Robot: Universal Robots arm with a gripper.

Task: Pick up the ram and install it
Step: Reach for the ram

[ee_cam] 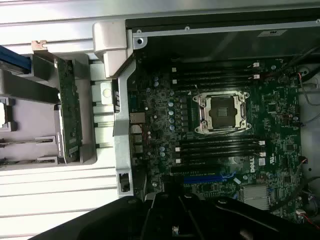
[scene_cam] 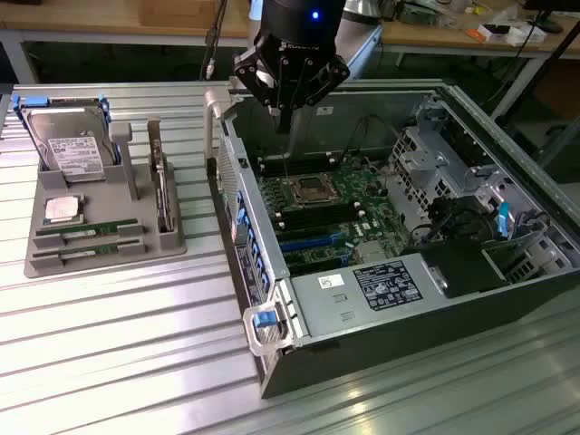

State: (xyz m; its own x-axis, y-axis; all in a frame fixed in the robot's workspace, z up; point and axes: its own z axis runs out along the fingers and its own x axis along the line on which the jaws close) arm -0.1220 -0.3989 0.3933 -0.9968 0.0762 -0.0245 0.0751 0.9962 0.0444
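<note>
The ram [scene_cam: 89, 229] is a long, thin green stick with small dark chips. It lies lengthwise in a slot of the grey moulded tray [scene_cam: 41, 263], near the ribbed metal desk's [scene_cam: 136, 353] edge at the exterior view's left, with a second stick [scene_cam: 91, 247] just beside it. The tray also holds a silver hard drive [scene_cam: 71, 145], a square processor chip [scene_cam: 62, 209] and an upright card [scene_cam: 162, 186]. The black tool [scene_cam: 284, 122], fingers pressed together on nothing, hangs over the open computer case [scene_cam: 381, 340] and its green motherboard [ee_cam: 165, 115].
</note>
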